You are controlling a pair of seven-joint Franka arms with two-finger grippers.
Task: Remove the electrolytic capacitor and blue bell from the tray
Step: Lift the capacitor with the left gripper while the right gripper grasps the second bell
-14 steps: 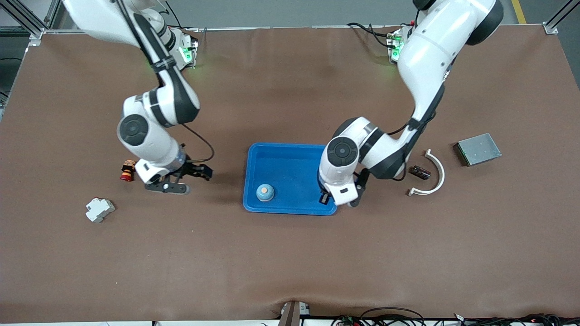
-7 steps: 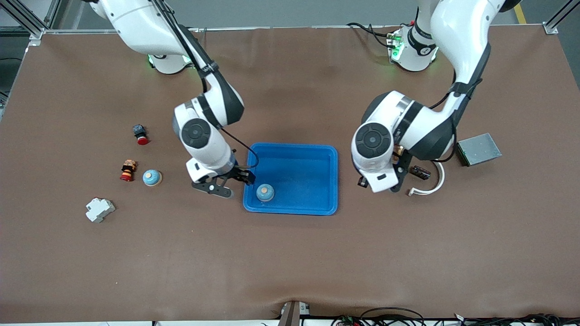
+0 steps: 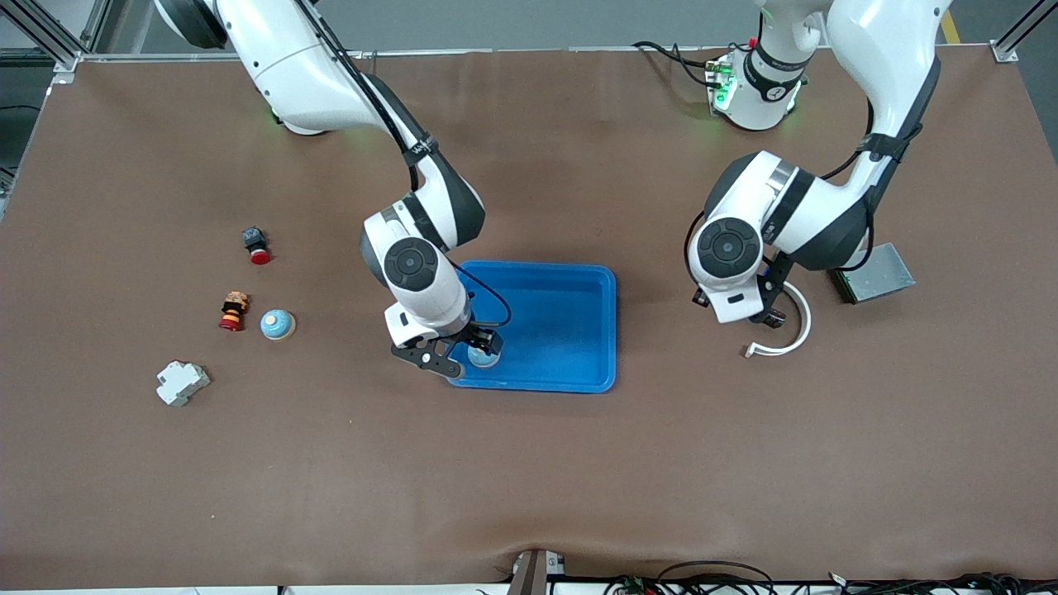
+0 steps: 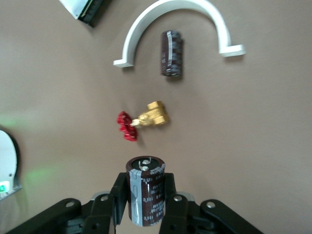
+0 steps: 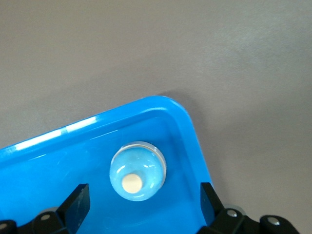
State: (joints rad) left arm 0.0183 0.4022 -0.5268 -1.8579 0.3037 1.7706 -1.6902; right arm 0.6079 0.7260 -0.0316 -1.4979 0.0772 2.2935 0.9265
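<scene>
A blue tray (image 3: 570,330) lies mid-table. A light-blue bell (image 3: 485,356) with a cream button sits in its corner nearest the front camera, toward the right arm's end. My right gripper (image 3: 475,351) hangs open just over it. In the right wrist view the bell (image 5: 138,170) shows between the spread fingers (image 5: 78,204), apart from both, in the tray (image 5: 161,105). My left gripper (image 3: 767,316) is over the table by a white arc (image 3: 800,326). It is shut on a dark capacitor (image 4: 146,190).
A second capacitor (image 4: 171,52) lies inside the white arc (image 4: 126,62). A brass valve with a red handle (image 4: 146,119) lies beside them. A grey metal box (image 3: 872,273) is at the left arm's end. At the right arm's end lie another bell (image 3: 277,324), a red button (image 3: 255,245), a striped part (image 3: 233,311) and a white block (image 3: 182,383).
My right gripper has moved from the small parts at the right arm's end to over the bell in the tray. My left gripper has moved from the tray's edge to the white arc.
</scene>
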